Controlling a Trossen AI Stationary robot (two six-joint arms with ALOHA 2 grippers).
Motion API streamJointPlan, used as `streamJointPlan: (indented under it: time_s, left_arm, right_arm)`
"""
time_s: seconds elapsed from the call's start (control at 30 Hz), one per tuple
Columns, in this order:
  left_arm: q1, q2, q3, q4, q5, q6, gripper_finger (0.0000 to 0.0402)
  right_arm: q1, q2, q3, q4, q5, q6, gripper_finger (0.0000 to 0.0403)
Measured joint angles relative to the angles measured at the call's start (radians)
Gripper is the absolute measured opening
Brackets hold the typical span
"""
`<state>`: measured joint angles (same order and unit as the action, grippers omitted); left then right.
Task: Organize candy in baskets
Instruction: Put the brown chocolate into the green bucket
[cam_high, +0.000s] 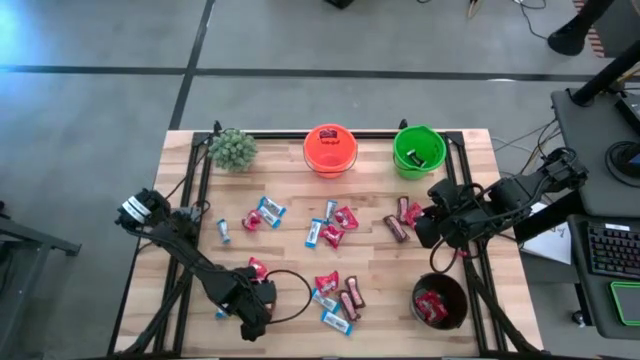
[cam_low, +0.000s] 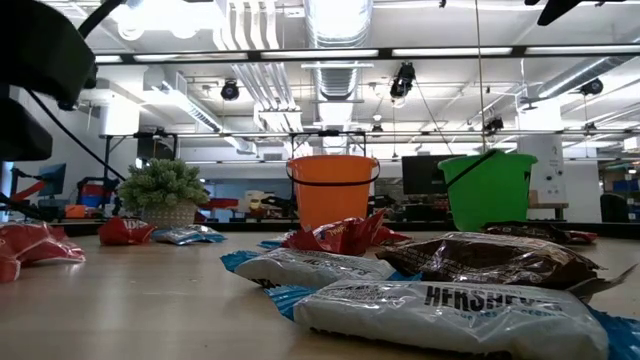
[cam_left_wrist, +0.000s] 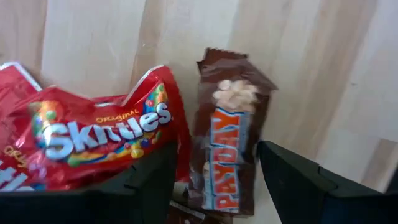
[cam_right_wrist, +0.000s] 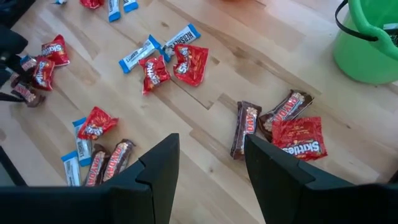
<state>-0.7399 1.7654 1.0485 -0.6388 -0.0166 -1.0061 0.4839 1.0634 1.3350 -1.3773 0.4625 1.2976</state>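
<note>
Candy lies scattered over the wooden table (cam_high: 370, 270): red packets (cam_high: 340, 225), brown bars (cam_high: 398, 225) and blue-and-white bars (cam_high: 270, 210). The orange basket (cam_high: 330, 148) and the green basket (cam_high: 418, 150) stand at the far edge. The black basket (cam_high: 440, 300), near right, holds red candy. My left gripper (cam_high: 252, 305) hangs open, pointing down, low over the near left. Its fingers stand on either side of a brown PayDay bar (cam_left_wrist: 227, 143), beside a red Skittles packet (cam_left_wrist: 99, 140). My right gripper (cam_high: 430, 225) waits open, high over the right side.
A small potted plant (cam_high: 232, 148) stands at the far left corner. A black cable loop (cam_high: 290, 295) lies beside my left gripper. More candy (cam_high: 338, 300) is clustered near the front middle. Black rails (cam_high: 478, 200) run along the table's sides.
</note>
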Motion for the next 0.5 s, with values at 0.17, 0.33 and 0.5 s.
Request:
streamJointPlan:
  time_s: [0.17,0.33,0.5]
  left_arm:
    - [0.0,0.022,-0.003,-0.008,0.0,-0.028,0.0198]
    - [0.0,0.021,-0.008,-0.014,-0.002,-0.032,0.0154]
    - [0.0,0.02,-0.008,-0.011,0.022,-0.031,0.0073]
  right_arm:
    - [0.0,0.0,0.0,0.002,-0.002,0.001,0.0171]
    - [0.0,0.0,0.0,0.004,-0.002,0.0,0.0171]
    - [0.0,0.0,0.0,0.005,-0.002,0.0,0.0171]
